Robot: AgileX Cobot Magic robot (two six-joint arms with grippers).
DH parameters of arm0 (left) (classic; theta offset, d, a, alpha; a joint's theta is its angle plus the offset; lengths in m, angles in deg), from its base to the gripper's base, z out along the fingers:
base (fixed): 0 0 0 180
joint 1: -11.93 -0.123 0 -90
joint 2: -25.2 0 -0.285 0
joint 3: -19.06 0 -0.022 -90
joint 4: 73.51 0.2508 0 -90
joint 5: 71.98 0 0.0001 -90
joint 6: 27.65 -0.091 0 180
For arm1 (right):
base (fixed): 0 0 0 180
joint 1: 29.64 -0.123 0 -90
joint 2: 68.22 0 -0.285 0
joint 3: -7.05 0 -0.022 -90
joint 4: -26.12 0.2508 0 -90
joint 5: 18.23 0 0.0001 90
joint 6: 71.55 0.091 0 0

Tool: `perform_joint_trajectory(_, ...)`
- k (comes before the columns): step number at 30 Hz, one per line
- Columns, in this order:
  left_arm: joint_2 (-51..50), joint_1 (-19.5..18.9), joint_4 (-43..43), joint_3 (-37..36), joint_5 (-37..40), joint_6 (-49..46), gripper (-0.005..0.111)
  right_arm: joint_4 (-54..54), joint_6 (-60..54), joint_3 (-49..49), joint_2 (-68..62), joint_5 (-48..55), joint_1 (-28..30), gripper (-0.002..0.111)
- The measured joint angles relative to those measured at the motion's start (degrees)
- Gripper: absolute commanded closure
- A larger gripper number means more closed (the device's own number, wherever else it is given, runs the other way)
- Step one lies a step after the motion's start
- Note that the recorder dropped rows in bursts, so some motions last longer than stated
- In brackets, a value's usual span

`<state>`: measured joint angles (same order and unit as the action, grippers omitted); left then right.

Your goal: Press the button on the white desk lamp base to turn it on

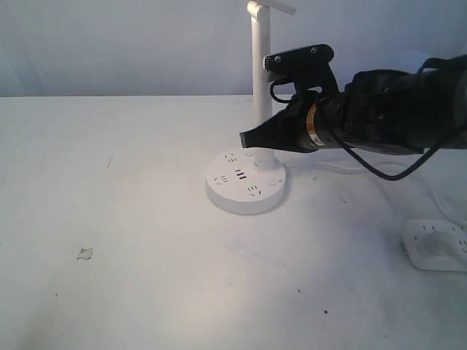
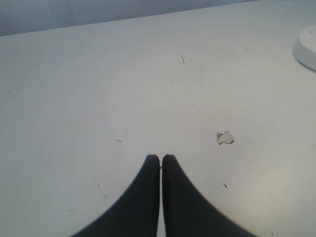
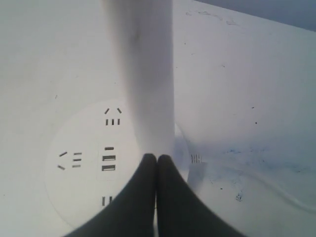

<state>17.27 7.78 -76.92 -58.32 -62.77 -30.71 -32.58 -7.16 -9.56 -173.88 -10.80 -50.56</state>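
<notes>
The white desk lamp base [image 1: 244, 188] is a round disc with socket holes and dark USB slots, and a thin white pole [image 1: 261, 80] rises from it. My right gripper [image 1: 244, 138] is shut, its tips hovering just above the base beside the foot of the pole. In the right wrist view the shut right gripper [image 3: 156, 157] sits at the pole's foot [image 3: 148, 98], over the base [image 3: 79, 182] near the USB slots [image 3: 108, 163]. The button itself cannot be made out. My left gripper [image 2: 161, 158] is shut and empty over bare table; the base's rim [image 2: 307, 47] shows at the view's edge.
A smaller white squarish power strip [image 1: 438, 244] lies at the right of the table, with a white cord [image 1: 343, 169] running behind the lamp. A small scrap [image 1: 85, 253] lies on the table at the left, also the scrap [image 2: 225, 138] near the left gripper.
</notes>
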Motion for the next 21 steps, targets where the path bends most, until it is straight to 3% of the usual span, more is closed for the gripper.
perform_joint_trajectory(21,0.00,0.00,0.00,0.00,0.00,0.00,0.106,0.00,0.00,-1.82,0.00,-2.52,0.00,0.108)
